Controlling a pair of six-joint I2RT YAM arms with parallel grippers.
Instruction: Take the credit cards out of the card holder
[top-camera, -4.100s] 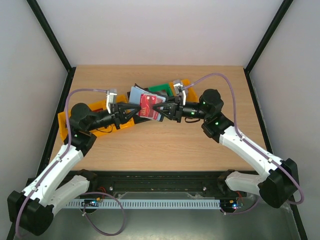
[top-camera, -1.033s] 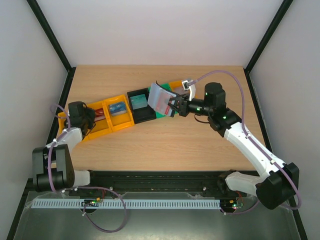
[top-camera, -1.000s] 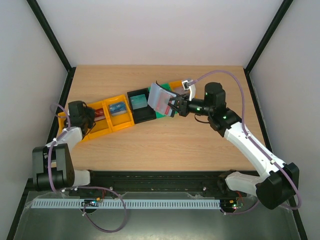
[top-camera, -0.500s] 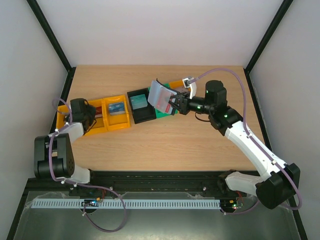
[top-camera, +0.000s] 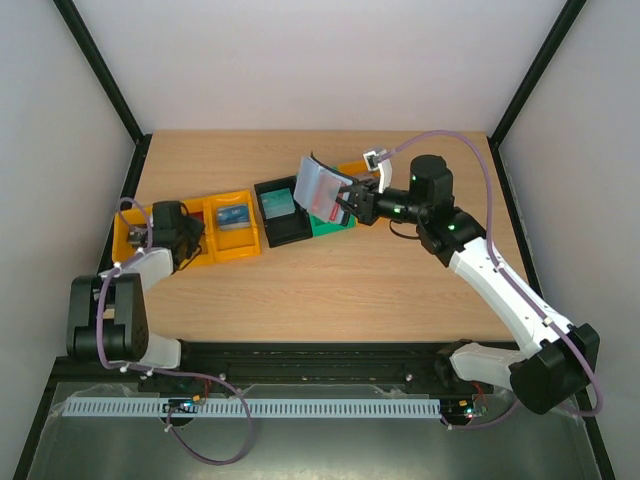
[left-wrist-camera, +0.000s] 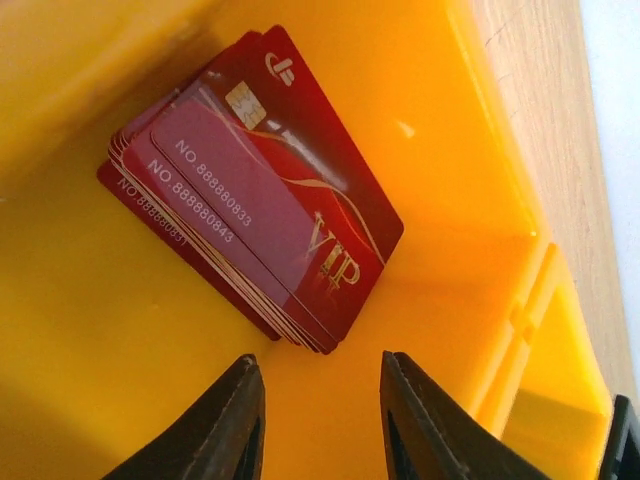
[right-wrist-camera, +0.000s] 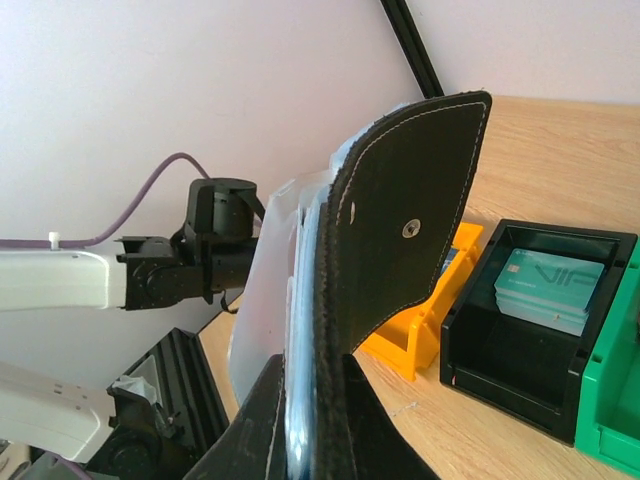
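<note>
Since a second ago my left gripper (left-wrist-camera: 318, 400) has let go: its jaws were pinched together and now stand apart with nothing between them. The left arm has also slid a little along the yellow bin (left-wrist-camera: 450, 150), and my right arm has nudged its load slightly toward the far edge of the table (top-camera: 350, 290). Just beyond my left fingertips, a stack of red credit cards (left-wrist-camera: 250, 190) lies flat on the floor of that yellow bin. The stack is fanned a bit, and the top card shows a chip and pale "VIP" lettering. I am not touching it. My right gripper (right-wrist-camera: 305, 430) is clamped on the lower edge of the card holder (right-wrist-camera: 400, 230). It holds the holder upright and clear of the table, with the black flap and its snap stud facing the wrist camera and the pale inner pockets behind. In the overhead view the holder hangs over the green bin (top-camera: 330, 226). Next to that sits a black bin (right-wrist-camera: 545, 390) holding teal-faced cards (right-wrist-camera: 550, 285), then another yellow bin (top-camera: 232, 240) with a blue card inside.
</note>
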